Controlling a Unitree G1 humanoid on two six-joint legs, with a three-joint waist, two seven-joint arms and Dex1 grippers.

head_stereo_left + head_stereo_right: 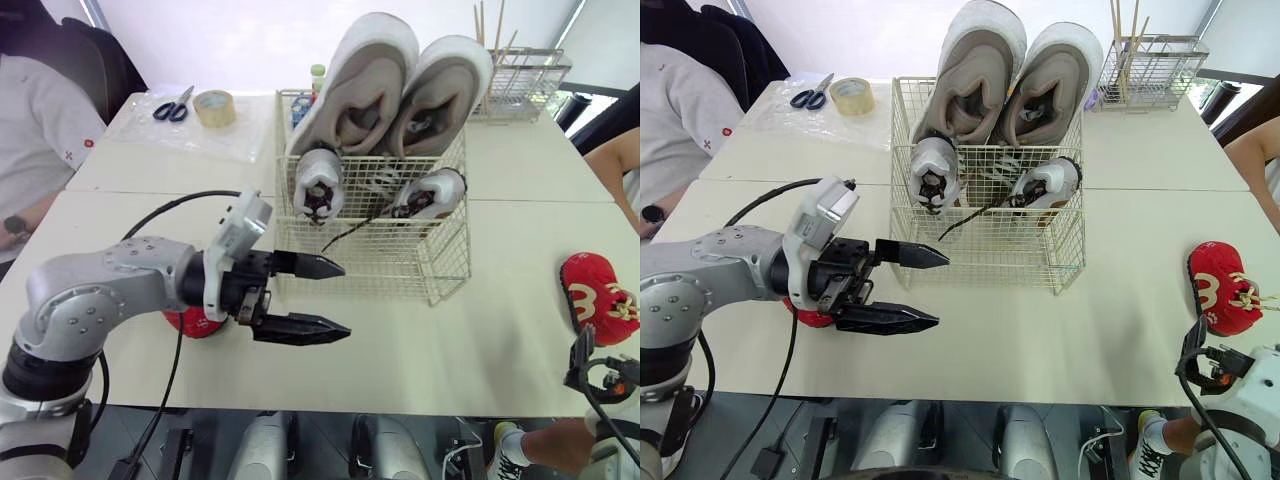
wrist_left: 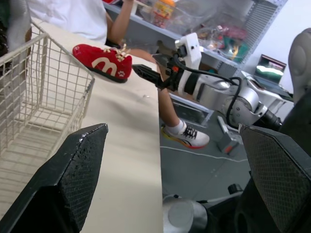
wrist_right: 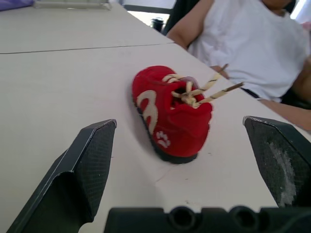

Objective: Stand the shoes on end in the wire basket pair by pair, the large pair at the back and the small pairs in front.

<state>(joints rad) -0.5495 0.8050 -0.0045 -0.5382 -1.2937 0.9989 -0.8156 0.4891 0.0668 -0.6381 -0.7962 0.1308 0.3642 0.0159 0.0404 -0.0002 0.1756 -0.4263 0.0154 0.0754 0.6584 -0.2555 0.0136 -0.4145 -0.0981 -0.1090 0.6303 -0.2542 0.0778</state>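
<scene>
Hovering right tool [image 2: 144, 62]: fingers spread wide, empty.
Red shoe [image 3: 172, 116]: dead ahead between them, on the worktop [image 3: 58, 82], long axis running roughly away.
Nearer arm: right; left tool [image 1: 345, 299], also spread, sits by the wire basket [image 1: 440, 270].

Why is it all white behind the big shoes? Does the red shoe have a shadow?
Left eye view: bright light from behind the table whites out the background above the large shoes. Right wrist view: the red shoe casts only a faint, soft shadow on the table, close to its sole.
</scene>
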